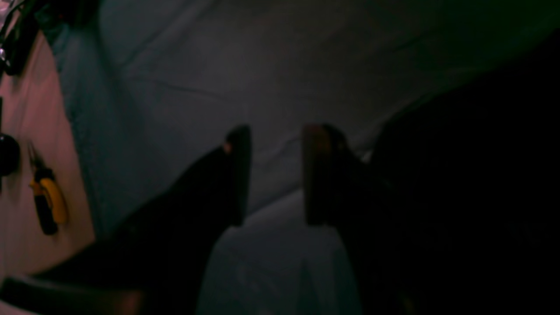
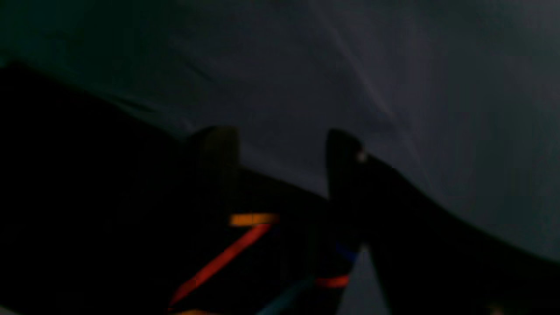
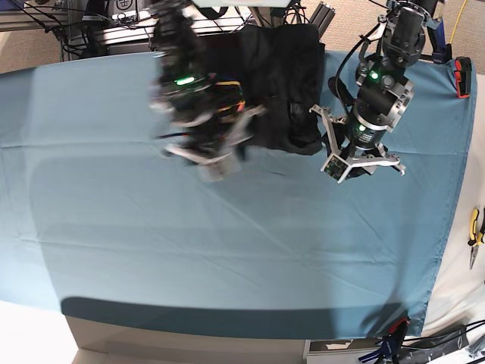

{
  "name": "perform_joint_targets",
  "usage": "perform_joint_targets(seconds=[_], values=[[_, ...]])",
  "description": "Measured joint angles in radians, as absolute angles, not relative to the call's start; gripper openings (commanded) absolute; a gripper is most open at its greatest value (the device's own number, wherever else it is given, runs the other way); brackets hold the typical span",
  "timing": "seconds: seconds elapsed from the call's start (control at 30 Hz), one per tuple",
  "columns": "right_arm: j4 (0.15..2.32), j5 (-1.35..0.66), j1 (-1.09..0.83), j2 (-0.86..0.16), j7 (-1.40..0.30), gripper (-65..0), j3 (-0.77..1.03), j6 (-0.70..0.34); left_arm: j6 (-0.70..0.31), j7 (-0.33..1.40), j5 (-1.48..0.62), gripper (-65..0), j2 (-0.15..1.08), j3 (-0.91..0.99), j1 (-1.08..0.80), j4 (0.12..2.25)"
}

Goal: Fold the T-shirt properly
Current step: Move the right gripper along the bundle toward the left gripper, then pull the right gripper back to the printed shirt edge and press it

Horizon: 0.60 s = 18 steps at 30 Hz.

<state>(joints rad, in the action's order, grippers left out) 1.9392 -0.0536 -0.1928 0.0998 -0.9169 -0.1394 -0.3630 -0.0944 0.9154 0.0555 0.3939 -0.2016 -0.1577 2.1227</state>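
The teal table cloth [image 3: 227, 250] spreads across the table, with the black T-shirt [image 3: 280, 83] bunched at its far edge. The left gripper [image 3: 350, 159] hovers just beside the shirt, jaws parted around nothing. The right gripper [image 3: 216, 155], blurred, stands open over the shirt's printed edge, holding nothing

Parted jaws, T-shirt [image 2: 109, 210] print beneath

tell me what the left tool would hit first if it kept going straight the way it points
Probably the teal table cloth. Ahead of the left tool the wrist view shows only bare cloth; the black T-shirt lies off to one side. Depth is unclear in this dark view.
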Motion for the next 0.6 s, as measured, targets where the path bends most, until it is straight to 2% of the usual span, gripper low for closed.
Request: perform_joint_targets(seconds=[0.17, 0.23, 0.37, 0.6], values=[[1.939, -0.469, -0.197, 0.101, -1.029, -29.3, 0.057, -0.435, -0.096, 0.916, 0.033, -43.7, 0.394, -0.202, -0.158, 2.123], [1.939, -0.564, -0.21, 0.101, -1.055, -29.2, 0.121, -0.456, -0.096, 0.915, 0.033, -43.7, 0.394, -0.202, -0.159, 2.123], [1.939, -0.664, -0.273, 0.103, -1.089, -22.9, 0.198, -0.483, -0.096, 0.915, 0.032, -43.7, 0.394, -0.202, -0.163, 2.105], [1.939, -0.685, -0.299, 0.101, -1.081, -22.9, 0.276, -0.483, -0.096, 0.915, 0.014, -43.7, 0.394, -0.202, -0.163, 2.085]])
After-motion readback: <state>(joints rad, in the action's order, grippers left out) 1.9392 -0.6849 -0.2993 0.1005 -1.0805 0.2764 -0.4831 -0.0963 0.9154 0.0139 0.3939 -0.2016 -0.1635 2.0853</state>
